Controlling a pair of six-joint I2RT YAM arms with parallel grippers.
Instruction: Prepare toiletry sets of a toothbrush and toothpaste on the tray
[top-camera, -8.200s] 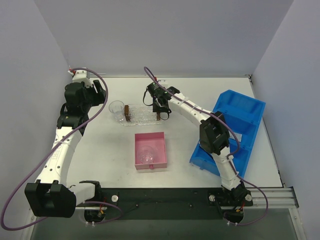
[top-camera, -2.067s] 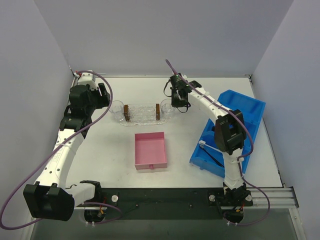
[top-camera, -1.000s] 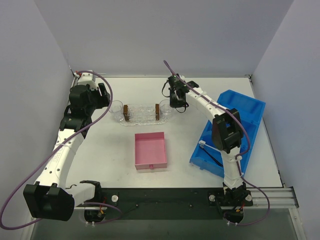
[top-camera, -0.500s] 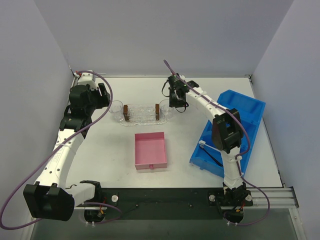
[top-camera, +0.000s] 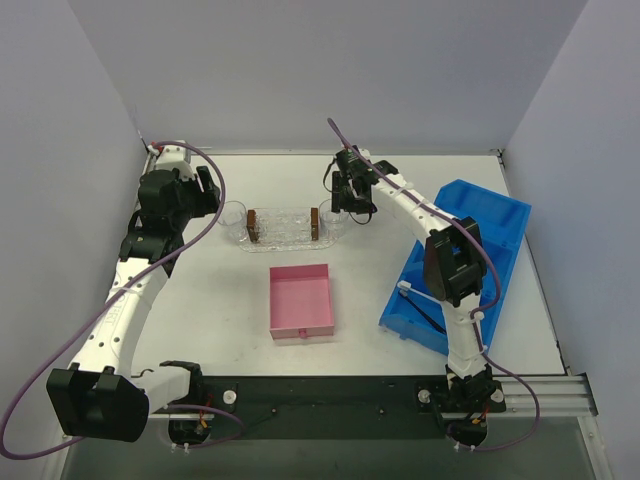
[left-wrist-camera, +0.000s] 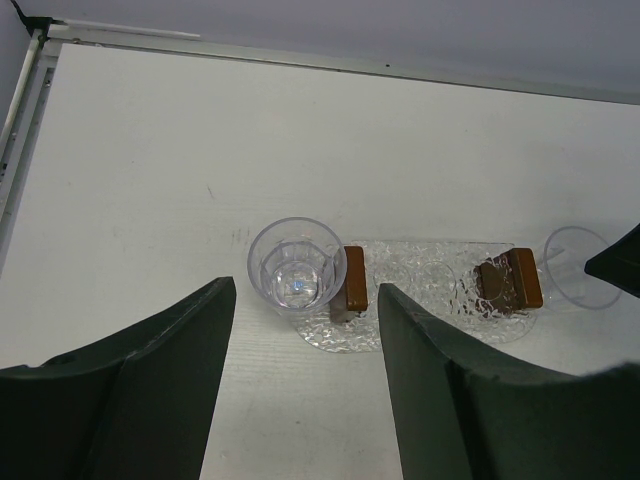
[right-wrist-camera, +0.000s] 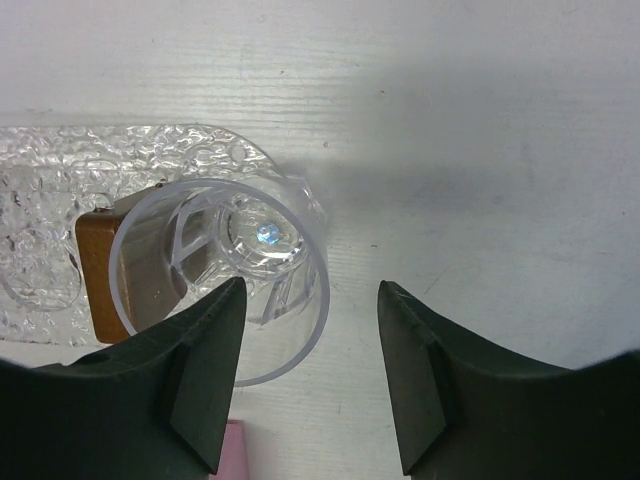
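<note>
The clear bumpy tray (top-camera: 285, 230) lies at mid table with two brown blocks (top-camera: 254, 224). A clear cup (top-camera: 233, 214) stands at its left end and another clear cup (top-camera: 333, 211) at its right end. My right gripper (top-camera: 343, 204) hovers open over the right cup (right-wrist-camera: 255, 235), whose rim lies under the left finger; the tray (right-wrist-camera: 40, 270) shows beside it. My left gripper (top-camera: 207, 192) is open and empty, held left of the tray, looking at the left cup (left-wrist-camera: 297, 265) and the tray (left-wrist-camera: 420, 285). No toothpaste or toothbrush is in view.
An empty pink box (top-camera: 300, 300) sits in front of the tray. A big blue bin (top-camera: 470, 250) stands at the right, behind the right arm; a white item and a dark stick-like item show in it. Grey walls close in on both sides and at the back.
A clear cup that lay in the pink box now stands at the tray's right end. My right gripper moved from the right block to over that cup. The left arm barely moved.
</note>
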